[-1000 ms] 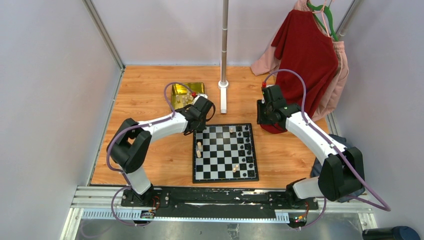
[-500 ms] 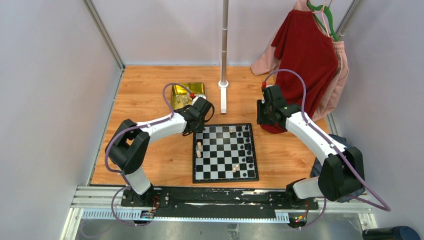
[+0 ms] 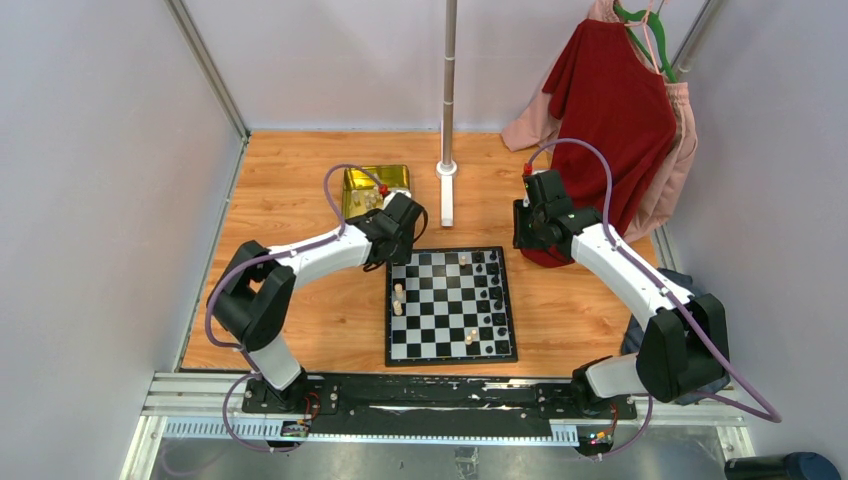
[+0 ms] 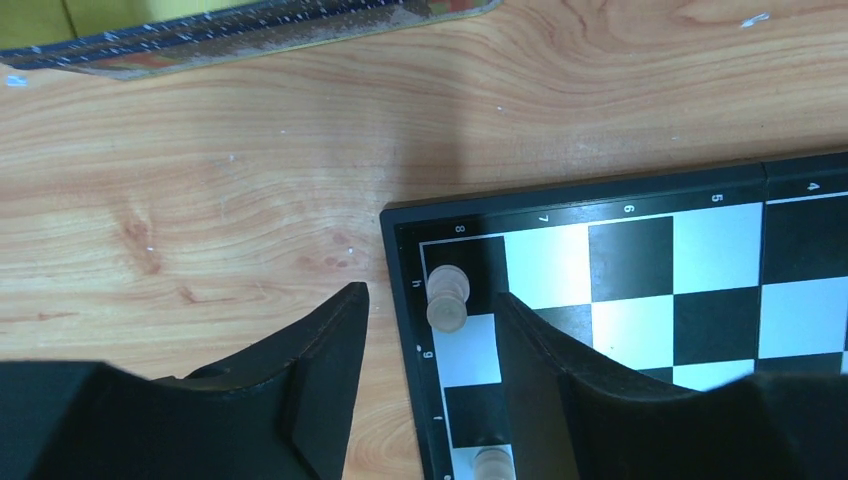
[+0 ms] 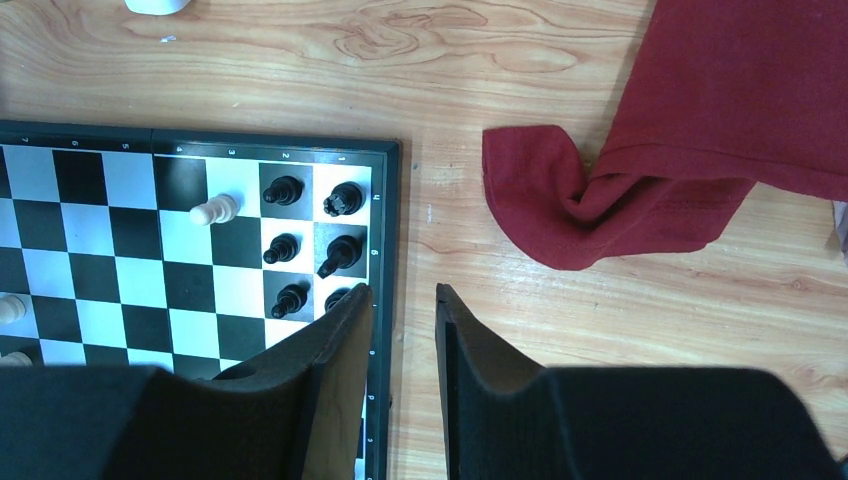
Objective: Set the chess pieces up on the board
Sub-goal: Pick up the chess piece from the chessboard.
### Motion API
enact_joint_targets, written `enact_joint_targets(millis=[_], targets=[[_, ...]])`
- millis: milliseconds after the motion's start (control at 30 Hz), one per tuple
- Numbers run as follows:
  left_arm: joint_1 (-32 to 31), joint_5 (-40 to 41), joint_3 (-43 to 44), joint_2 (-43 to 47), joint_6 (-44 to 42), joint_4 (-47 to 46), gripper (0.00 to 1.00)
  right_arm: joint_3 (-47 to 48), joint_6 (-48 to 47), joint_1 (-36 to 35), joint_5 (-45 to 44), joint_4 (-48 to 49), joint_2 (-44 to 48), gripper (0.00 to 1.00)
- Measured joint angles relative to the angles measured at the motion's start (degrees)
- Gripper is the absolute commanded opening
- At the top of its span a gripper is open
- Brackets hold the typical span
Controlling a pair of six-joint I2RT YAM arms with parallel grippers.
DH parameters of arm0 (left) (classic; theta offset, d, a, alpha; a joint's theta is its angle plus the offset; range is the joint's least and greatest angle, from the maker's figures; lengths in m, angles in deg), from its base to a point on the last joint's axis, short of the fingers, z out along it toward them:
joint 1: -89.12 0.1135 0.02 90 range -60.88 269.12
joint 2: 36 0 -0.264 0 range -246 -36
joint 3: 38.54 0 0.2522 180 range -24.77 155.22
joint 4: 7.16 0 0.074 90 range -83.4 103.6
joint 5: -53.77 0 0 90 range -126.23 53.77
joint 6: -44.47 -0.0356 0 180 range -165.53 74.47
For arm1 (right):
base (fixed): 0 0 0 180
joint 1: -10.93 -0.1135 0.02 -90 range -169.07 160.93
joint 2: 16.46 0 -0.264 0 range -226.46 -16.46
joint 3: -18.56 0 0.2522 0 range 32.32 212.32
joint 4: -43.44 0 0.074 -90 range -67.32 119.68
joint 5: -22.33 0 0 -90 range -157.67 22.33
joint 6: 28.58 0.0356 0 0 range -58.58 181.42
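The board (image 3: 450, 305) lies in the middle of the wooden table. In the left wrist view my left gripper (image 4: 428, 302) is open, its fingers either side of a cream piece (image 4: 447, 300) that stands on the board's corner square (image 4: 470, 265); neither finger touches it. A second cream piece (image 4: 492, 463) stands nearer the wrist. My right gripper (image 5: 402, 293) is narrowly open and empty over the board's right edge (image 5: 385, 230). Several black pieces (image 5: 340, 253) stand in the two right columns, with one cream piece (image 5: 215, 210) beside them.
A gold tin (image 3: 375, 187) sits behind the left gripper (image 3: 398, 243). A metal pole's base (image 3: 446, 195) stands behind the board. A red cloth (image 5: 560, 210) lies right of the board, under hanging red clothes (image 3: 610, 100) by the right gripper (image 3: 527, 235).
My left arm has shifted slightly to the left and back at the board's far left corner. The right arm has not moved.
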Motion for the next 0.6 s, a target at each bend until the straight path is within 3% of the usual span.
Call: enact_joint_targets(millis=[333, 600], targets=[[-2.64, 1.20, 6.86, 6.45, -8.98, 1.05, 0.63, 0.00, 0.00, 0.00, 0.00, 0.00, 0.09, 0.34], [-9.42, -9.81, 12.31, 3.41, -18.95, 0.04, 0.63, -0.92, 0.42, 0.22, -2.21, 0.07, 1.60, 0.35]])
